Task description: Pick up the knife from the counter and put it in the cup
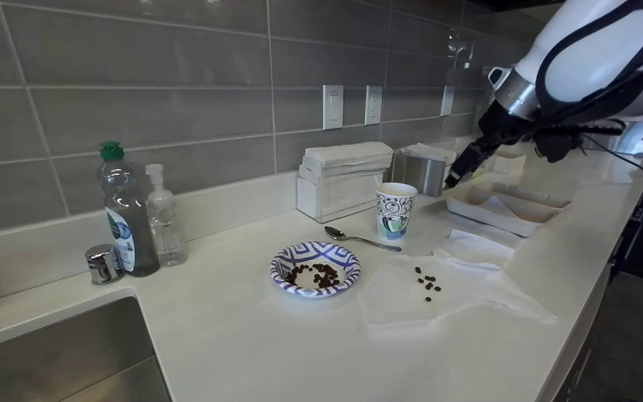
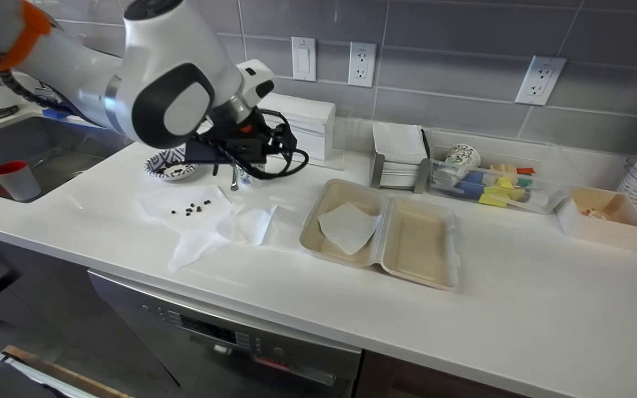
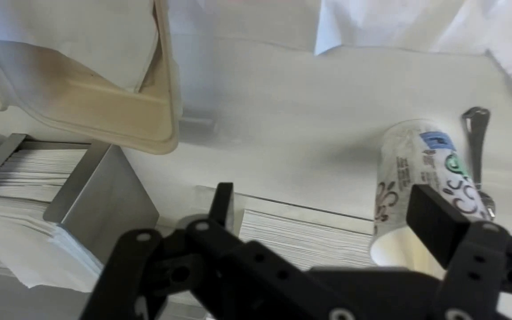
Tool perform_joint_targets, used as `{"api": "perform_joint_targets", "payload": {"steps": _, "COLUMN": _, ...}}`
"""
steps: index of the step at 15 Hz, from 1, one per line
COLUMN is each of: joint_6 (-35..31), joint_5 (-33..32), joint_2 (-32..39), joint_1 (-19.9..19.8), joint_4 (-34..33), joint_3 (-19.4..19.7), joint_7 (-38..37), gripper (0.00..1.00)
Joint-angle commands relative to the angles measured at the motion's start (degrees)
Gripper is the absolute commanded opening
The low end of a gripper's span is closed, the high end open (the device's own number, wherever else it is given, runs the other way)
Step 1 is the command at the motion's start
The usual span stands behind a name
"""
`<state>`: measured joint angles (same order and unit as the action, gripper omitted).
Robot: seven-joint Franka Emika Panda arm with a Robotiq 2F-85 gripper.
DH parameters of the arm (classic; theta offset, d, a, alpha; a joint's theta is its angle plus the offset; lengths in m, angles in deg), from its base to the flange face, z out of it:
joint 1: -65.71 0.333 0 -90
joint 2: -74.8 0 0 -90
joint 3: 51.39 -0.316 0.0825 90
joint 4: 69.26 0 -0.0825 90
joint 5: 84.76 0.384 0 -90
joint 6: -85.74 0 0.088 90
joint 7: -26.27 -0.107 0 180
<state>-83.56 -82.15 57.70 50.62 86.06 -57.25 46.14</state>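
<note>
The claw (image 3: 327, 201) hangs over the tabletop (image 3: 265, 115) with its fingers spread wide apart, the upright cup (image 3: 400, 173) partly hidden behind one finger in the wrist view and a spoon (image 3: 476, 135) lying just past the cup from the claw.

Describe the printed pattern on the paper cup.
Dark swirls on white, with blue-green lower down; the paper cup shows best in an exterior view.

Room runs between sink (image 1: 65, 335) and bowl (image 1: 315, 291); napkin stack (image 1: 349, 181) crowds the cup (image 1: 395, 215).
</note>
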Motion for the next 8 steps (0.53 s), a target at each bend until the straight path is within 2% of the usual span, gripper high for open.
{"api": "perform_joint_targets", "payload": {"steps": 1, "joint_6": 15.9, "joint_5": -5.7, "joint_2": -11.7, "joint_1": 4.3, "joint_4": 0.9, "joint_3": -0.2, "joint_7": -8.6, "gripper": 1.00}}
{"api": "perform_joint_targets", "payload": {"steps": 3, "joint_6": 25.3, "joint_5": -5.3, "joint_2": -13.1, "joint_1": 7.4, "joint_4": -1.8, "joint_3": 0.7, "joint_7": -11.5, "gripper": 1.00}}
{"api": "perform_joint_targets", "payload": {"steps": 5, "joint_6": 35.2, "joint_5": -5.1, "joint_2": -14.0, "joint_1": 8.6, "joint_4": -5.1, "joint_3": 0.9, "joint_7": -15.1, "gripper": 1.00}}
{"api": "perform_joint_targets", "payload": {"steps": 6, "joint_6": 39.5, "joint_5": -3.1, "joint_2": -14.4, "joint_1": 11.0, "joint_4": -7.2, "joint_3": 3.4, "joint_7": -12.4, "gripper": 1.00}}
{"api": "perform_joint_targets", "payload": {"steps": 7, "joint_6": 33.3, "joint_5": -5.6, "joint_2": -14.1, "joint_1": 10.3, "joint_4": -4.3, "joint_3": 2.5, "joint_7": -13.7, "gripper": 1.00}}
{"api": "perform_joint_targets", "payload": {"steps": 8, "joint_6": 36.4, "joint_5": -5.3, "joint_2": -14.6, "joint_1": 11.1, "joint_4": -5.7, "joint_3": 3.2, "joint_7": -13.5, "gripper": 1.00}}
